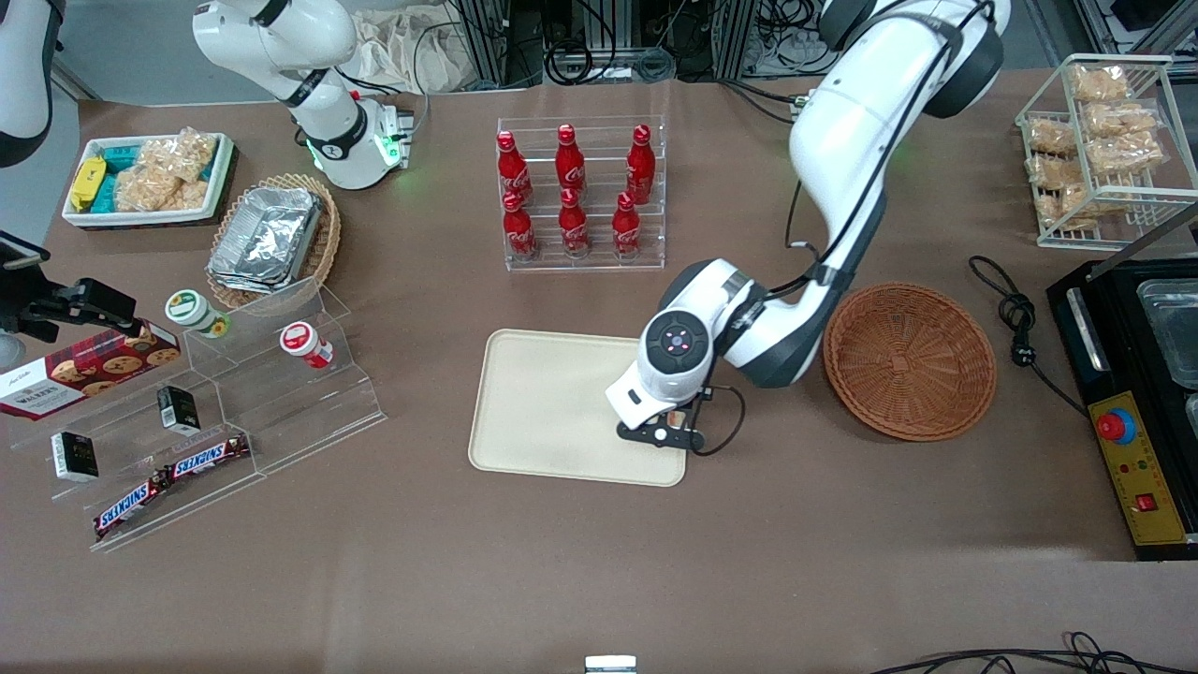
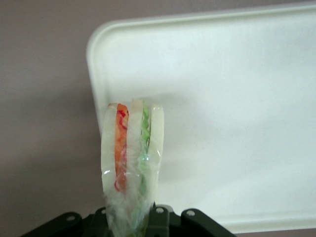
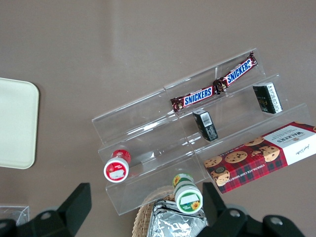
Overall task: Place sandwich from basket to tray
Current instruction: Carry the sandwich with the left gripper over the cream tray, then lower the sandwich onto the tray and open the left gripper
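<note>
Two fingers of the left arm's gripper point(image 2: 131, 217) are clamped on the sandwich point(image 2: 131, 158), pinching its narrow end so the wedge stands on edge with pale bread slices and the orange-red and green filling layers showing. In the front view the gripper point(image 1: 666, 426) hangs over the tray point(image 1: 552, 402), at the corner nearest the front camera on the working arm's end, and the sandwich is held above that corner, close to the tray's short edge. Whether it touches the tray surface cannot be told. Just beside the tray, toward the working arm's end of the table, sits the basket point(image 1: 908, 360), with nothing in it.
</note>
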